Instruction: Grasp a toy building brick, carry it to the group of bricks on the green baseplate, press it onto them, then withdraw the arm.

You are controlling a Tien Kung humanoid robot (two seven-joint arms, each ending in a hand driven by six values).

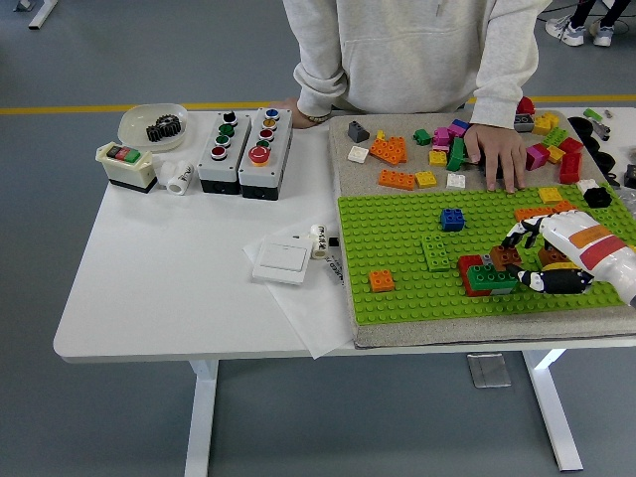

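My right hand comes in from the right over the green baseplate, its fingers shut on a brown brick. The brown brick sits against the top of the group of bricks, a green brick on red and grey ones, near the plate's front right. I cannot tell whether the brown brick is seated on the studs. The hand's thumb lies low beside the group. The left arm is out of view.
A person at the far side rests a hand on loose bricks on the grey mat. On the baseplate are a blue brick, a light green plate and an orange brick. Button boxes and a wall switch are on the left.
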